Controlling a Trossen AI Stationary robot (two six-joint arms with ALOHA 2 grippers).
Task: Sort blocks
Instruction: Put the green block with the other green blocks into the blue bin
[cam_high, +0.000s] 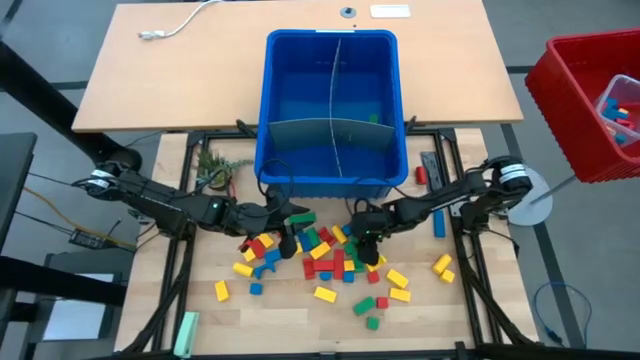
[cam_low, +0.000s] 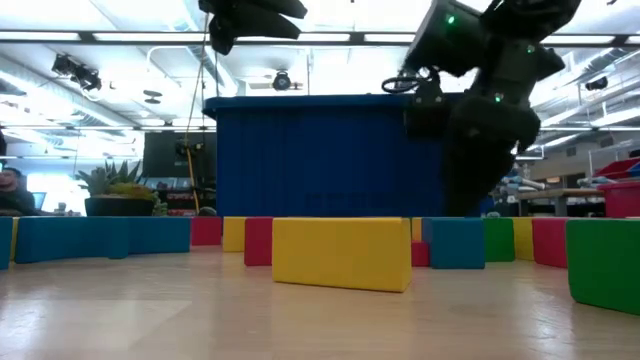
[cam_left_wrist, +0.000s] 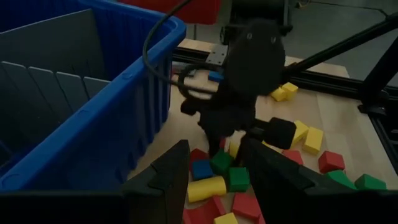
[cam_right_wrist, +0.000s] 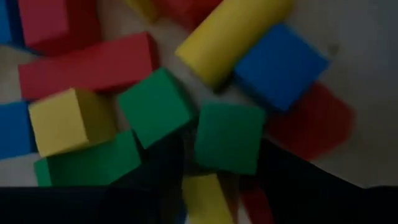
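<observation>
Red, yellow, green and blue blocks (cam_high: 330, 262) lie scattered and heaped on the wooden table in front of the blue bin (cam_high: 272, 100). My right gripper (cam_high: 370, 243) points steeply down into the heap, open. In its wrist view its fingers stand on either side of a green block (cam_right_wrist: 229, 134) that lies among other blocks. My left gripper (cam_high: 288, 228) hangs open above the left part of the heap, close to the bin's near wall (cam_left_wrist: 93, 143), with nothing between its fingers (cam_left_wrist: 168, 177). My right gripper comes at the green block (cam_right_wrist: 214, 121) from above, slanting down, one finger on each side of it. The block lies on the table in the heap. I cannot tell whether the fingers touch it.
Grey dividers (cam_high: 335, 130) split the bin into compartments. A red basket (cam_high: 580, 90) with blocks stands at the far right, off the table. A small plant (cam_high: 215, 170) sits left of the bin, and a pale green bar (cam_high: 186, 332) lies at the near left.
</observation>
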